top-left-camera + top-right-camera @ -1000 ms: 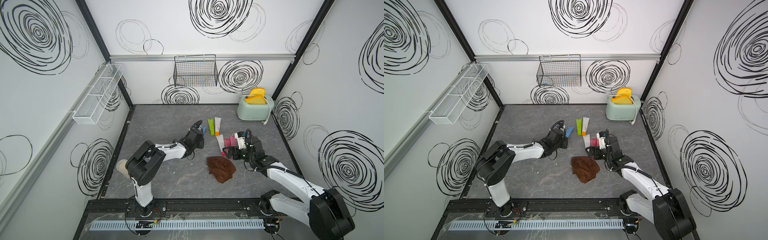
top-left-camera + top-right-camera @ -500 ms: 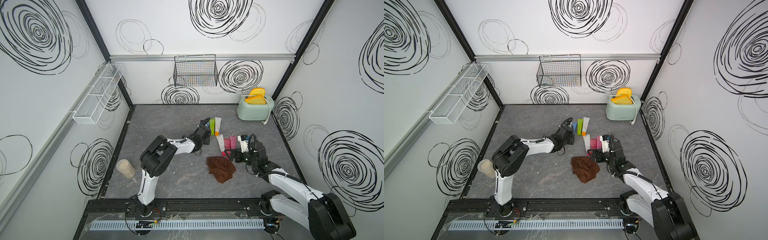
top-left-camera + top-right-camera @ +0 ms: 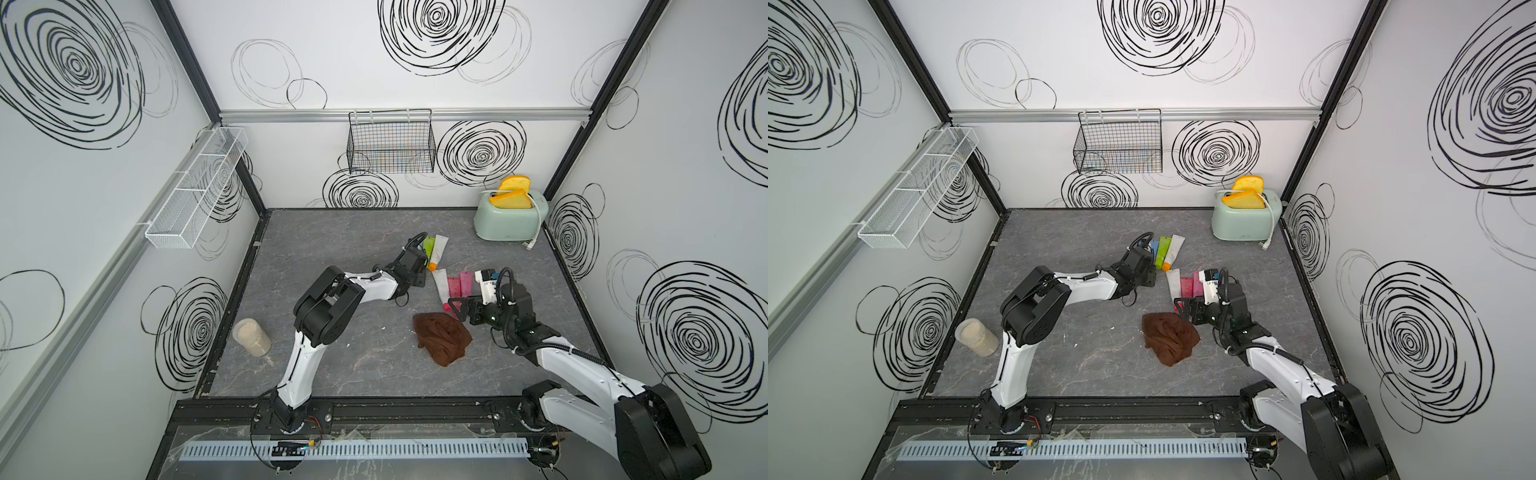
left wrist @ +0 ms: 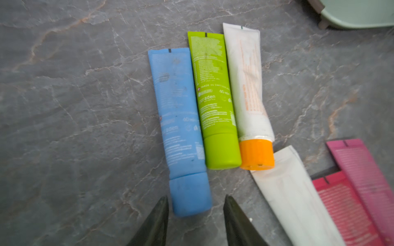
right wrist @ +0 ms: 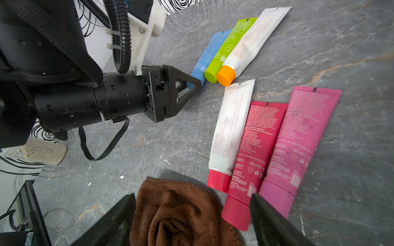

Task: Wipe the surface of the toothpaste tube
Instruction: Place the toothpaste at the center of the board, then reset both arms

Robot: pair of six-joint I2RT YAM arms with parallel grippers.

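Blue tube point(image 4: 179, 119) cap between parted left gripper point(image 4: 196, 196)

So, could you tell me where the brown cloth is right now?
In both top views the brown cloth lies crumpled on the grey table, right of centre, just nearer the robot than the red tube, beside the right gripper.

The left gripper point(image 4: 195, 198), jaws apart, flanks the blue tube's point(image 4: 179, 110) cap.
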